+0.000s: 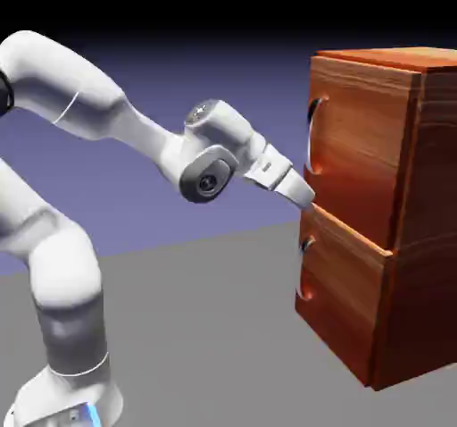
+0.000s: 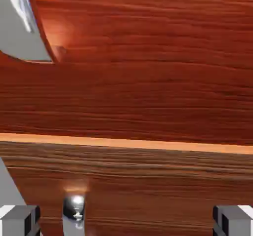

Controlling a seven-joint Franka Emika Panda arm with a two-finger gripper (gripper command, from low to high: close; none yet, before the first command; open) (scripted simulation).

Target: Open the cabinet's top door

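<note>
The reddish-brown wooden cabinet point(image 1: 419, 238) stands at the right of the exterior view, its two front panels facing the arm. The top door point(image 1: 357, 157) carries a curved silver-grey handle point(image 1: 314, 135) near its left edge. My gripper point(image 1: 311, 200) hovers just in front of the seam between the two panels, below that handle and not touching it. In the hand view, wood grain fills the frame: the top door point(image 2: 148, 72) lies above an orange seam, with its handle point(image 2: 20, 27) at the upper left. The gripper point(image 2: 126, 222) is open, and both fingertips point(image 2: 20, 220) are wide apart with nothing between them.
The lower panel point(image 1: 344, 300) has its own small silver handle point(image 1: 306, 269), which also shows in the hand view as the lower handle point(image 2: 74, 213) near the left fingertip. Grey floor point(image 1: 205, 327) stretches between the robot's base and the cabinet.
</note>
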